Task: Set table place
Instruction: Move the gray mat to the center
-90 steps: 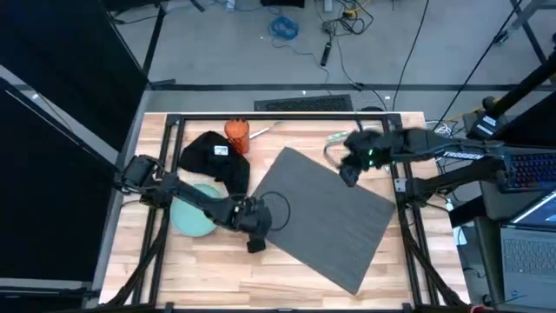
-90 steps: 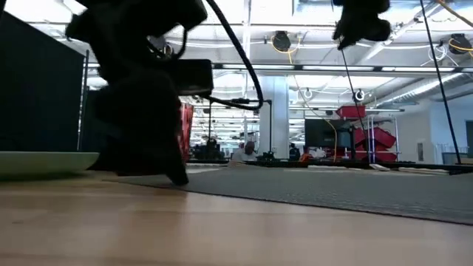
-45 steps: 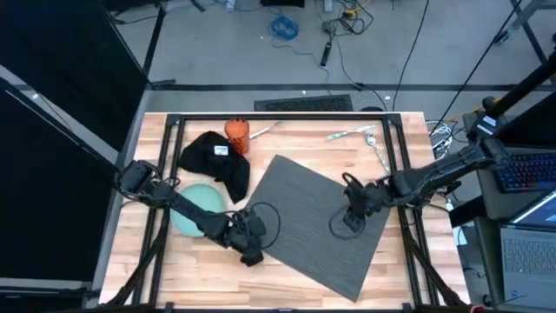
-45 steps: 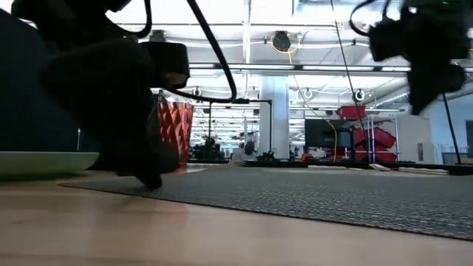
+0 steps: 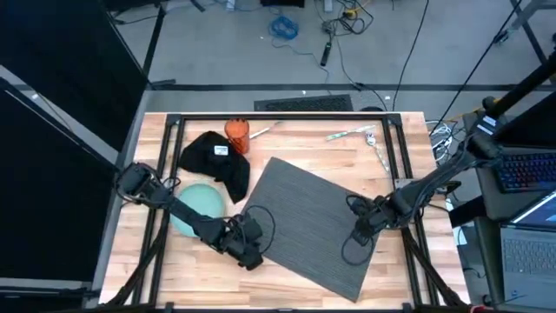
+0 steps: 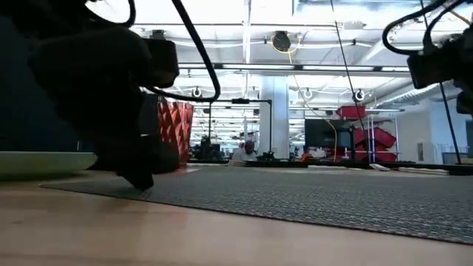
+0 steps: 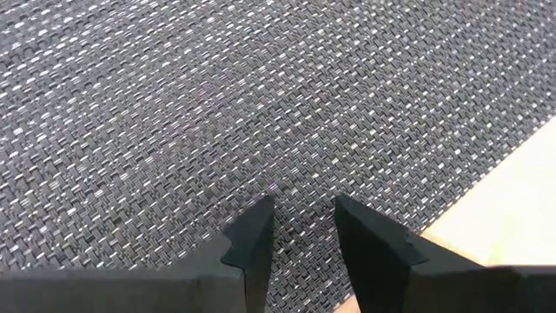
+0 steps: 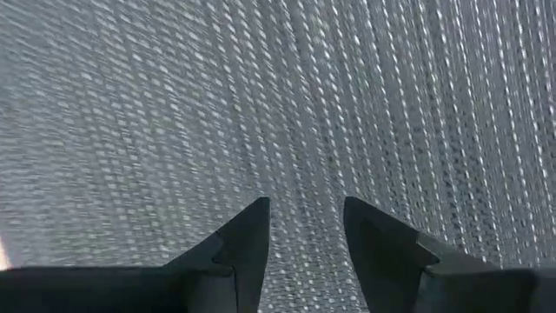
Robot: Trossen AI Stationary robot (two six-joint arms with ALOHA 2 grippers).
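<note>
Now straightening mat (image 5: 317, 222), skewed mid-table (image 5: 287, 139): left gripper (image 7: 300, 228) parted at near-left corner, right gripper (image 8: 306, 228) parted over right edge, likely to rotate it square.

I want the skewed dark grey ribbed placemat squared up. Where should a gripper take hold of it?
Probably at an edge: the dark grey ribbed placemat lies flat on the butcher-block wooden table, so only its rim offers purchase. The left gripper is at its left corner, the right gripper over its right edge; each could come in low from its own side.
</note>
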